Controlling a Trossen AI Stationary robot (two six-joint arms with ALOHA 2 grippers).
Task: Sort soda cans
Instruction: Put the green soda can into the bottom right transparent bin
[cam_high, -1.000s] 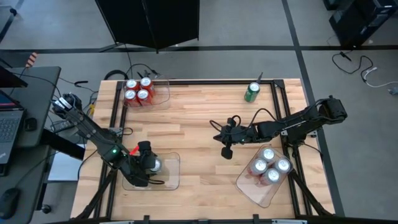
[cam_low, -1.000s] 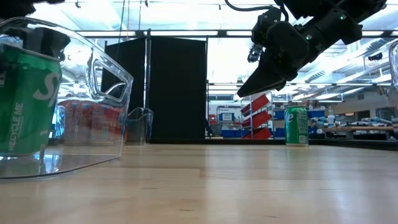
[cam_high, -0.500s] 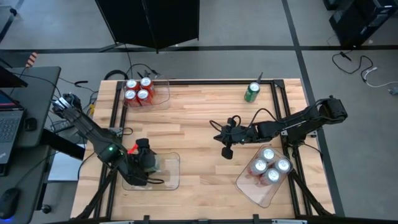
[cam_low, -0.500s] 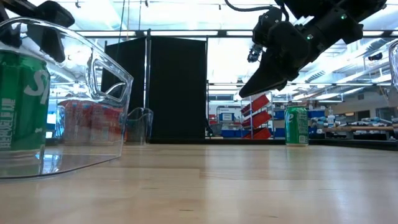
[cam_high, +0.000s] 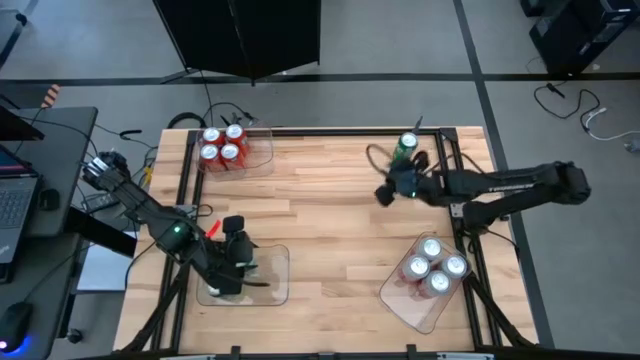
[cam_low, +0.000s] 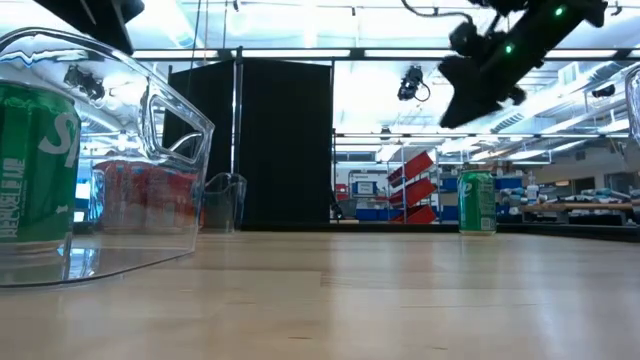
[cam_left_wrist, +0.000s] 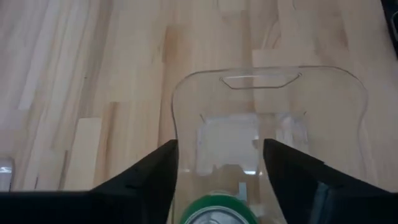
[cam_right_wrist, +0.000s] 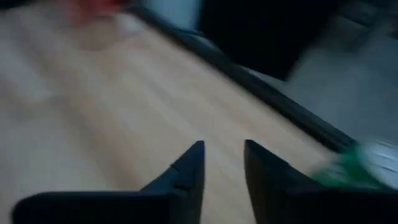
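**Sorting nearly done: one green can loose, one just set in its tray**

Progress, as judged from the high view. Four red cans (cam_high: 222, 146) stand grouped in a clear tray (cam_high: 258, 152) at the far left corner of the desk (cam_high: 320, 220). Four silver-white cans (cam_high: 434, 265) fill a second clear tray (cam_high: 398, 298) on the near right. A third clear tray (cam_high: 275, 275) sits on the near left; at least one green can (cam_low: 35, 165) stands in it, directly below the left gripper (cam_high: 236, 262). How many green cans this tray holds cannot be counted, since the arm covers it. One lone green can (cam_high: 405, 148) stands loose on the desk at the far right edge, so at least this one is left to sort.

Grippers. The left gripper hovers just above the tray; in its wrist view its fingers (cam_left_wrist: 146, 177) stand apart on either side of the can's top (cam_left_wrist: 217, 210), not touching it, so nothing is held. The right gripper (cam_high: 385, 193) hangs in the air near the lone green can, which lies just beyond and to one side of it. Its fingers (cam_right_wrist: 186, 171) show a narrow gap, with nothing between them.

Surroundings. A metal rail frames the desk; the lone can stands close to it, which may crowd the approach. Cables (cam_high: 215, 112) lie beyond the red tray.
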